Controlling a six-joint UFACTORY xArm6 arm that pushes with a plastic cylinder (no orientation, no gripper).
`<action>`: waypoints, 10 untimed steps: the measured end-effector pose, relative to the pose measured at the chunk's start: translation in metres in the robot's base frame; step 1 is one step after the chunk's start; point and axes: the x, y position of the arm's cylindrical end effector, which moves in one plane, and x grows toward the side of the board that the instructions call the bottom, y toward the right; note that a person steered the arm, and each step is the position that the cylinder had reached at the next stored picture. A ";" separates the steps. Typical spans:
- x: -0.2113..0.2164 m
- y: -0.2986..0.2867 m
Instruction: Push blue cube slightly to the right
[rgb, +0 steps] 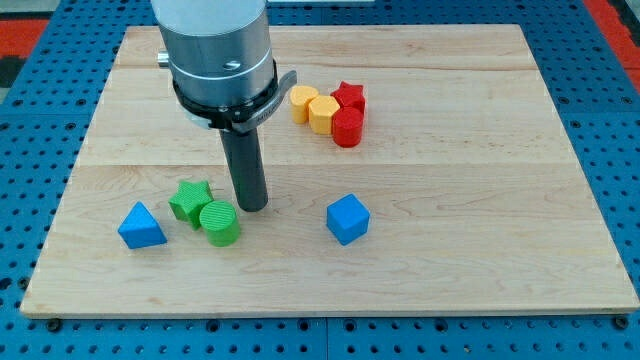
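1. Camera view shows the pale wooden counter (450, 130) lying on a blue pegboard (40, 110), with my arm (218, 60) coming down from the view's top left.
2. My rig carries no pincer, so nothing opens, closes or grips; the arm ends in a dark rod, and my tip (251, 208) rests on the counter.
3. The blue cube (347, 219) sits on the lower middle of the counter, towards the view's right of my tip and clearly apart from it, with bare wood between them.
4. Just to the view's left of my tip stands the green cylinder (220, 223); it looks very near or touching the rod, and I cannot tell which.
5. The green star (190, 200) lies against the cylinder on its upper left side.
6. Farther to the view's left, near the star but apart from it, is the blue triangle (140, 227).
7. A tight cluster sits near the view's top, up and to the right of my tip and well apart from the cube: a yellow heart (303, 103), a yellow hexagon (323, 114), a red star (349, 96) and a red cylinder (347, 128).
8. Those four pieces touch or nearly touch one another.
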 end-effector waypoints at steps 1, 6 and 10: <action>-0.002 0.113; 0.045 0.178; 0.014 0.129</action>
